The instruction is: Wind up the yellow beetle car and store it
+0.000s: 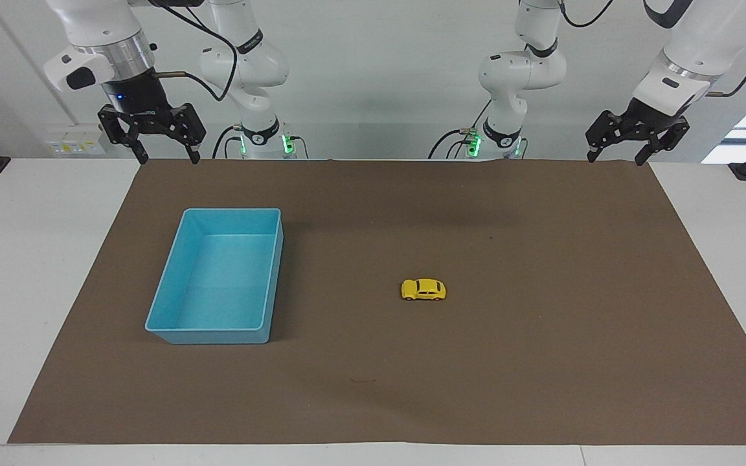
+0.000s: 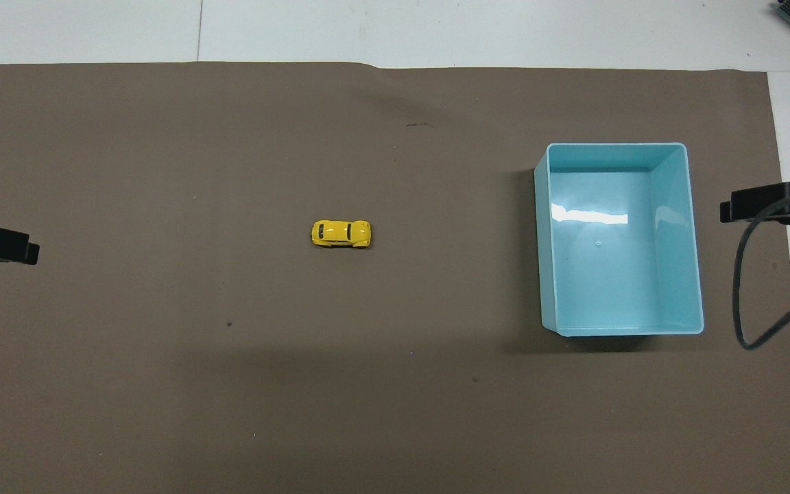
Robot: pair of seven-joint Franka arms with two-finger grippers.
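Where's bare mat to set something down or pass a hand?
Nearly everywhere. Bare brown mat surrounds the yellow beetle car, including the strip between it and the light-blue tray. Nothing is crowded. The left gripper and right gripper wait raised at the mat's left and right ends.

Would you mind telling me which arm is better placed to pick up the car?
Probably left: the car sits toward the left gripper's end; the tray lies between it and the right gripper.

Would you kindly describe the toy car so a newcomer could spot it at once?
On the brown mat, look beside the light-blue tray, toward the left arm's end. The yellow beetle car sits alone on its wheels: tiny, rounded, bright yellow, far smaller than the tray.
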